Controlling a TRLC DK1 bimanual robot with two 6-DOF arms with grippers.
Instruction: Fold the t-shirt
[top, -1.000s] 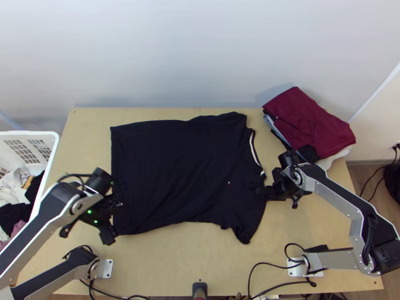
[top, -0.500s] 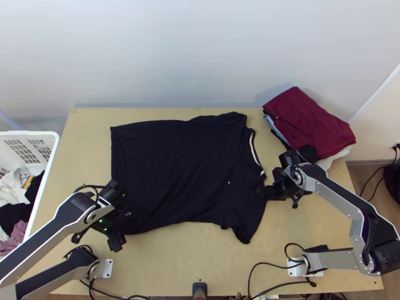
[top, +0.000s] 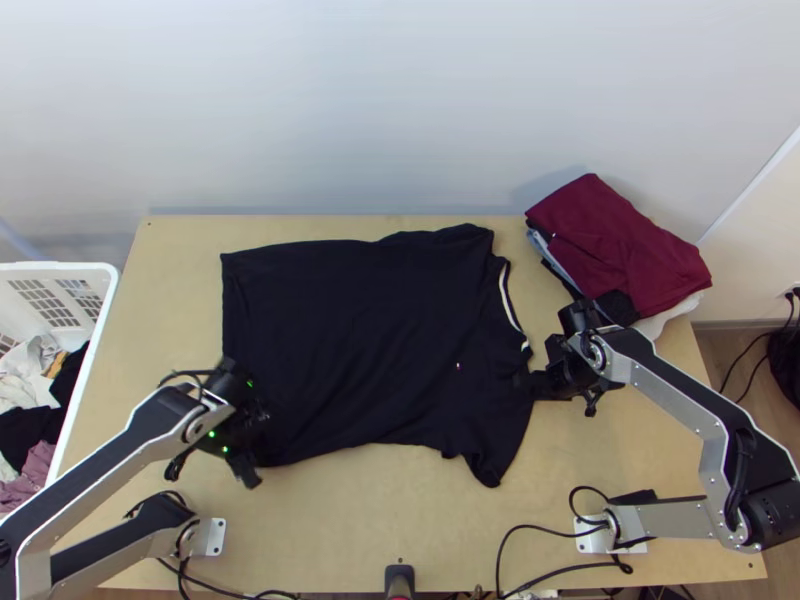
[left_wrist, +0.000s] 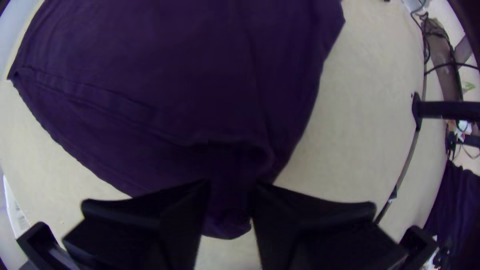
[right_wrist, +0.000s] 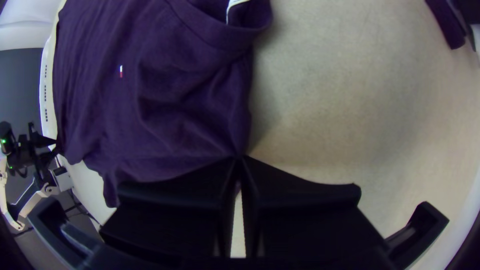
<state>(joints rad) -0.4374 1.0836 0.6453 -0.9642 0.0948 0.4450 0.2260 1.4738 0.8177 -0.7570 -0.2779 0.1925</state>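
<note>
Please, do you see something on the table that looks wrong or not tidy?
Nothing looks spilled or torn. The clothes pile at the far right is a little untidy: blue and white edges stick out unevenly under the maroon piece. The t-shirt is wrinkled near the right gripper.

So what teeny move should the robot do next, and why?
Probably close the left gripper: a bottom corner of the t-shirt lies between its parted fingers, and the right gripper is shut on the shirt near the collar.
</note>
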